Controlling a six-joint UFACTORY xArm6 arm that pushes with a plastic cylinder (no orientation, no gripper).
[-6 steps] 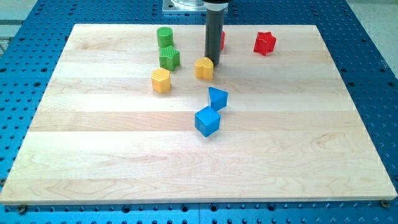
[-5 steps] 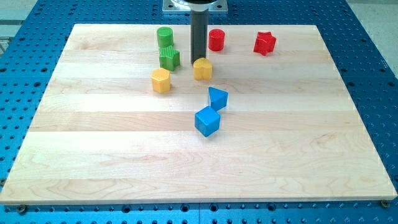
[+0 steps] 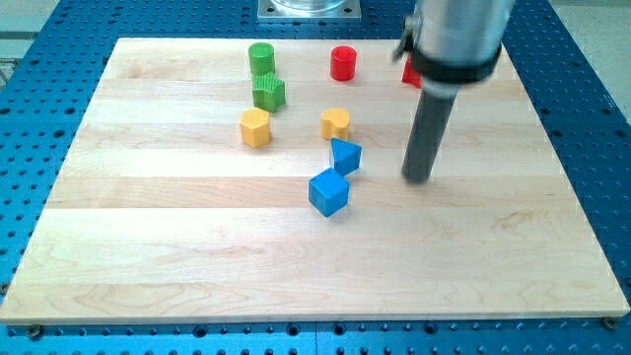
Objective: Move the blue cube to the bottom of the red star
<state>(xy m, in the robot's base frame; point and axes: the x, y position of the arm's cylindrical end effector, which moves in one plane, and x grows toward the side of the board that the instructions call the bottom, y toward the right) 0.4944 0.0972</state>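
The blue cube point(image 3: 328, 191) sits near the board's middle, touching a second blue block point(image 3: 345, 156) just above and to its right. The red star point(image 3: 411, 71) is at the view's top right, mostly hidden behind the arm's grey body. My tip point(image 3: 419, 178) rests on the board to the right of the blue blocks, well apart from them, and below the red star.
A red cylinder point(image 3: 342, 63) is at the top centre. A green cylinder point(image 3: 260, 57) and a green ridged block point(image 3: 268, 93) are at the top left. Two yellow blocks point(image 3: 255, 127) point(image 3: 335, 123) lie above the blue blocks. The wooden board point(image 3: 148, 247) lies on a blue perforated table.
My tip has swung from beside the yellow block near the top centre down and to the right of the blue blocks. That yellow block has shifted slightly down and right. The arm now hides the red star.
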